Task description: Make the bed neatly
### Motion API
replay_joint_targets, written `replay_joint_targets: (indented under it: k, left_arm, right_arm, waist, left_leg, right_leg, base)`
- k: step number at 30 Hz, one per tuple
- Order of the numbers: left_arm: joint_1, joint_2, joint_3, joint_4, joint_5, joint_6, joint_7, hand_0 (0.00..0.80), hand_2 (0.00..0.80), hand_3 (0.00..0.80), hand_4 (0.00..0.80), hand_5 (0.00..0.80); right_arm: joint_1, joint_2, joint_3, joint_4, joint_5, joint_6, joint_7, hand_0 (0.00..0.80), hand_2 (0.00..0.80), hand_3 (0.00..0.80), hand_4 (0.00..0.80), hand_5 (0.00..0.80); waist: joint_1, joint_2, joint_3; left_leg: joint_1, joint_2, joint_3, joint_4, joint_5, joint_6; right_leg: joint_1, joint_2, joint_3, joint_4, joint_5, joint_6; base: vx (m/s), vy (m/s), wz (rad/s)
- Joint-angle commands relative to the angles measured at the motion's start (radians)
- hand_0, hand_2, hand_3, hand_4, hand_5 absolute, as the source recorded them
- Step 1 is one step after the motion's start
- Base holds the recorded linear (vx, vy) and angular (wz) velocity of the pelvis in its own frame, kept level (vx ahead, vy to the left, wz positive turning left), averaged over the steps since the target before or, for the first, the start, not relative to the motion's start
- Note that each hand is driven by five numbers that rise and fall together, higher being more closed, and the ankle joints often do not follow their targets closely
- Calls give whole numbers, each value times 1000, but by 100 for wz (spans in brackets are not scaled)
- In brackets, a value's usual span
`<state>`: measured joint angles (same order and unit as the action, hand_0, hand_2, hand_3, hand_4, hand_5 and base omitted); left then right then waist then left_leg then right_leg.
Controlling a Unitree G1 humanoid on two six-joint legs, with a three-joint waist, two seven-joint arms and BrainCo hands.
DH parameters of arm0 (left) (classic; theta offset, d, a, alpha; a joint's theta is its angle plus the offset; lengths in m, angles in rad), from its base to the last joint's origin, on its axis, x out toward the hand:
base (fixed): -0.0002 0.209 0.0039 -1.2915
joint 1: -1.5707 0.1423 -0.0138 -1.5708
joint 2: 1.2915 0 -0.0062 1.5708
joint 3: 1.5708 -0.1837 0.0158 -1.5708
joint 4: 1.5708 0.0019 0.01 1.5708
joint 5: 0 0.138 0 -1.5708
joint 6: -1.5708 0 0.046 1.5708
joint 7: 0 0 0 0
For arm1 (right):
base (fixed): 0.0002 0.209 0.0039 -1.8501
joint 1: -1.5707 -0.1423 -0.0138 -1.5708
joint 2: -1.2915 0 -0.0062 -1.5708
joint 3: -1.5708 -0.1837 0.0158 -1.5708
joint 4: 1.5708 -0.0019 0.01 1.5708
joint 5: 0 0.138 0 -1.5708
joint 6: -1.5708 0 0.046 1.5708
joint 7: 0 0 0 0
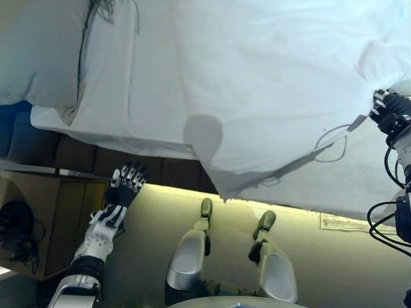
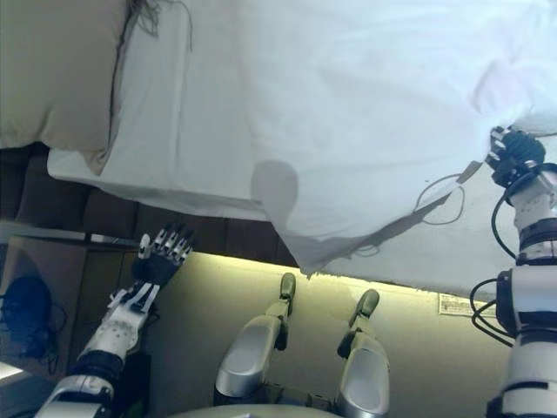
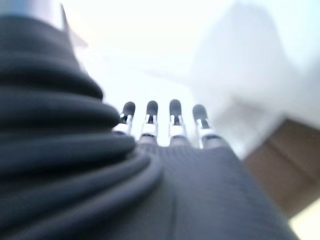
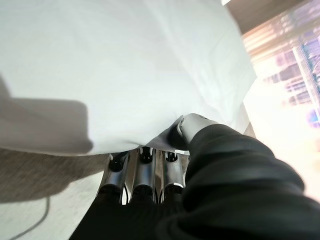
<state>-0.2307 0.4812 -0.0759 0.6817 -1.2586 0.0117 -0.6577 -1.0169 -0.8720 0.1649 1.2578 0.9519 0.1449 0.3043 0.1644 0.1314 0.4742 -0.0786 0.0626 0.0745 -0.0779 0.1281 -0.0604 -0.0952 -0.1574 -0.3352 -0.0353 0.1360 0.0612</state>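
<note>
A white duvet covers most of the bed, and one of its corners hangs over the near side. A white pillow lies at the bed's left end on the sheet. My right hand is at the duvet's right edge; the right wrist view shows its fingers and thumb curled, pinching a fold of the duvet. My left hand hovers open below the bed's near edge at lower left, its fingers straight and pointing at the bed, holding nothing.
The dark brown bed frame runs along the near side with a lit strip under it. A wooden bedside unit stands at lower left, with a dark object and cords on top of it. A white label lies on the floor.
</note>
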Motion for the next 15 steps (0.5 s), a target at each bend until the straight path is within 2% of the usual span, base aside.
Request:
replay_joint_targets:
  k: [1, 4, 8, 10, 12, 13, 15]
  left_arm:
    - [-32, 25, -119, 7, -19, 37, -109, 0, 0, 0, 0, 0]
    - [-73, 12, -157, -11, -16, 90, -163, 0, 0, 0, 0, 0]
    - [-151, -8, -250, 17, 43, 221, -196, 0, 0, 0, 0, 0]
    - [-180, -17, -276, 41, 44, 319, -233, 0, 0, 0, 0, 0]
    - [-202, -47, -297, 77, 24, 498, -273, 0, 0, 0, 0, 0]
    - [-205, -65, -299, 102, 11, 576, -264, 0, 0, 0, 0, 0]
    - [-214, -126, -274, 172, -81, 664, -169, 0, 0, 0, 0, 0]
  right_arm:
    - [-22, 5, 63, -46, 13, -28, 53, 800, 800, 800, 800, 800]
    - [-20, 33, 78, -44, 5, -22, 61, 800, 800, 800, 800, 800]
    - [-29, 78, 114, -40, 8, -9, 43, 800, 800, 800, 800, 800]
    - [-36, 88, 123, -40, 12, 2, 41, 800, 800, 800, 800, 800]
    - [-40, 108, 139, -40, 20, -5, 35, 800, 800, 800, 800, 800]
    - [-45, 118, 145, -41, 20, -6, 30, 800, 800, 800, 800, 800]
    - [-54, 150, 155, -39, 23, -16, 18, 800, 800, 800, 800, 800]
  waist:
    - [-27, -47, -133]
    - [-38, -58, -159]
    - [-48, -76, -186]
    - [-51, -83, -192]
    - [-54, -93, -198]
    - [-55, -98, -198]
    - [-59, -115, -199]
  left_leg:
    - [-2, 37, 40, -3, -11, -40]
    - [16, 39, 50, -6, -16, -40]
    - [37, 45, 64, -5, -24, -37]
    - [43, 48, 68, -5, -26, -37]
    - [50, 52, 71, -8, -30, -35]
    - [52, 53, 72, -8, -33, -34]
    - [53, 56, 78, -8, -39, -33]
  right_leg:
    - [9, -45, 12, 87, -77, 63]
    - [30, -42, 19, 60, -63, 68]
    - [53, -40, 20, 49, -58, 70]
    - [61, -37, 20, 46, -57, 70]
    - [66, -32, 25, 39, -54, 72]
    - [67, -29, 29, 37, -54, 72]
    - [65, -23, 35, 37, -56, 73]
  base:
    - [39, 53, 4]
    - [28, 39, -4]
    - [1, 0, -1]
    - [2, -17, -6]
    - [-8, -31, -11]
    - [-22, -25, -15]
    - [-47, -33, -12]
